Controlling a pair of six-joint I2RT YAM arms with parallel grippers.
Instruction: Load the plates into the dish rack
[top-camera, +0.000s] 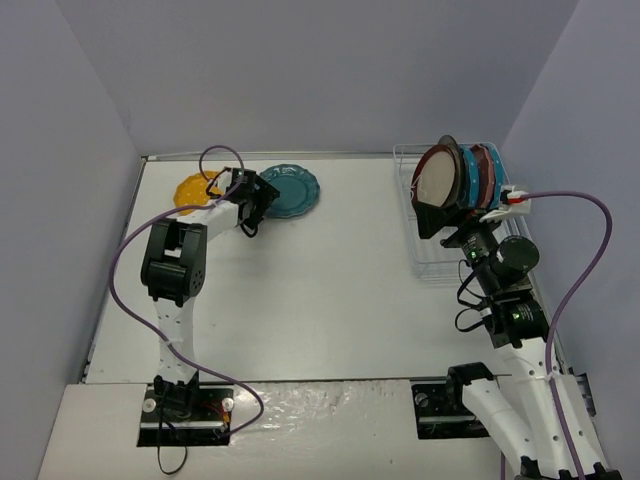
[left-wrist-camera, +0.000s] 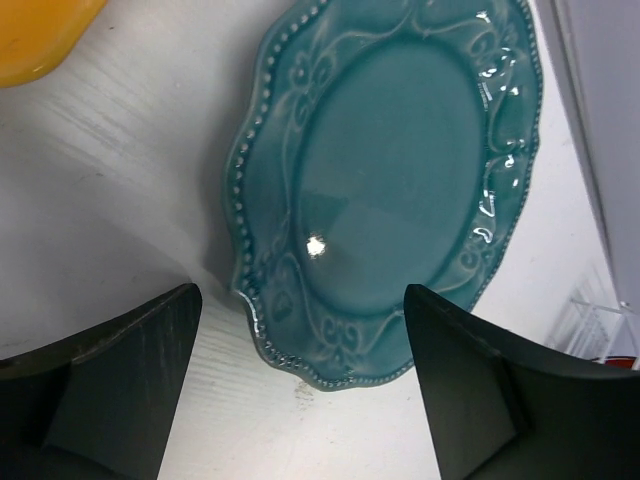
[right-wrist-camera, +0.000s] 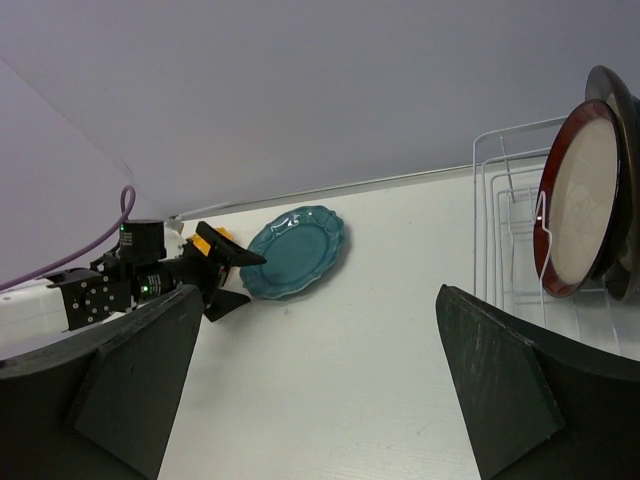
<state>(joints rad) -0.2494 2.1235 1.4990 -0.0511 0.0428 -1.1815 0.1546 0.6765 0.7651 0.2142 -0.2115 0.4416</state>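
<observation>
A teal scalloped plate (top-camera: 291, 190) (left-wrist-camera: 400, 170) (right-wrist-camera: 297, 252) lies flat near the table's back edge. My left gripper (top-camera: 260, 208) (left-wrist-camera: 300, 390) (right-wrist-camera: 225, 280) is open at the plate's left rim, with the rim in the gap and touching neither finger. A yellow plate (top-camera: 192, 192) (left-wrist-camera: 35, 35) lies left of it. Several plates stand on edge in the white wire dish rack (top-camera: 428, 262) (right-wrist-camera: 497, 215); the front one is cream with a maroon rim (top-camera: 440, 178) (right-wrist-camera: 583, 195). My right gripper (top-camera: 435, 225) (right-wrist-camera: 310, 390) is open and holds nothing, just in front of the rack.
The rack sits at the table's right side against the wall. A purple cable (top-camera: 135, 255) loops beside the left arm. Walls close the table at the back and both sides. Bare white tabletop (top-camera: 330, 290) lies between the two arms.
</observation>
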